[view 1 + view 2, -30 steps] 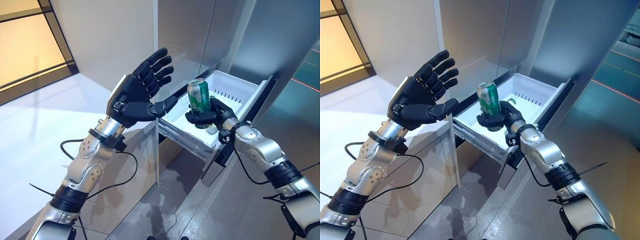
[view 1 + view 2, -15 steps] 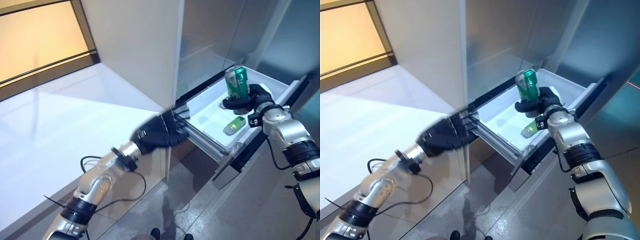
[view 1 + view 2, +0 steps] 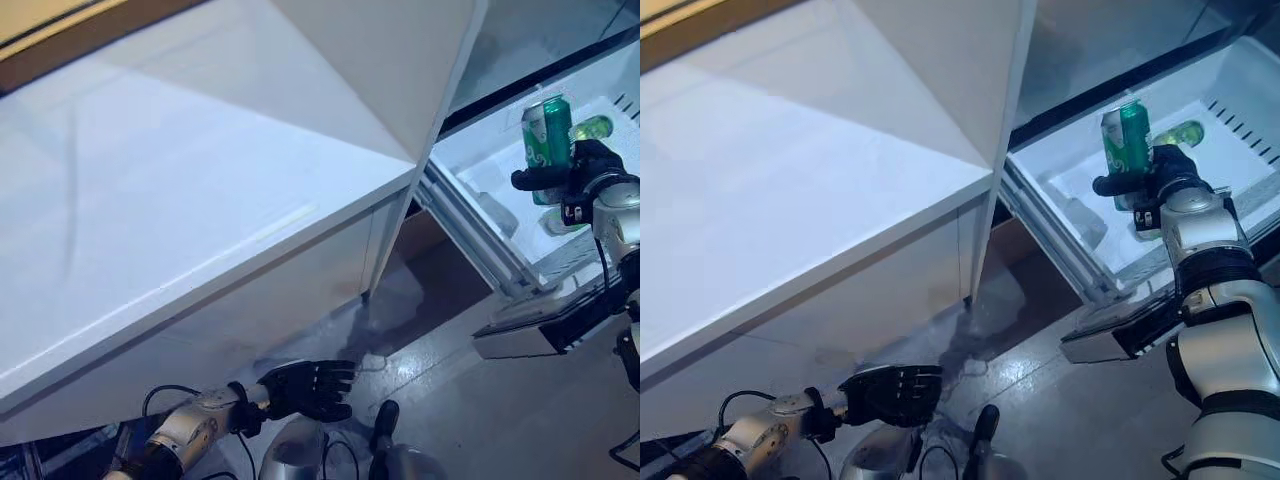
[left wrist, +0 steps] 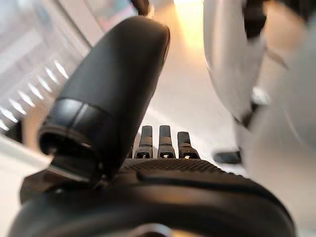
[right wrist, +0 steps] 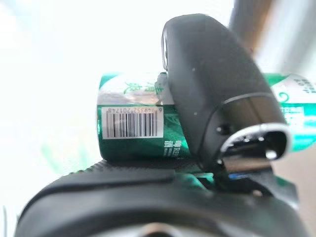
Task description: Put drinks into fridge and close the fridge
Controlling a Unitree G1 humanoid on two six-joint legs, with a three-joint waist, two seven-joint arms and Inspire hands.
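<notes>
My right hand [image 3: 585,168] is shut on a green can [image 3: 547,135] and holds it upright over the open white fridge drawer [image 3: 480,170] at the right. In the right wrist view the thumb [image 5: 212,84] curls over the green can [image 5: 133,131]. Another green drink [image 3: 592,128] lies on its side in the drawer behind the held can. My left hand [image 3: 305,388] hangs low near the floor with its fingers straight and holds nothing; its fingers [image 4: 160,143] show straight in the left wrist view.
A white counter [image 3: 180,200] fills the left and middle. A white fridge door panel edge [image 3: 440,110] stands between counter and drawer. The drawer's dark front [image 3: 545,325] juts out over the grey floor [image 3: 440,400].
The camera has tilted down and left. My left arm has dropped from the drawer's edge to near the floor. My right hand still holds the can over the drawer.
</notes>
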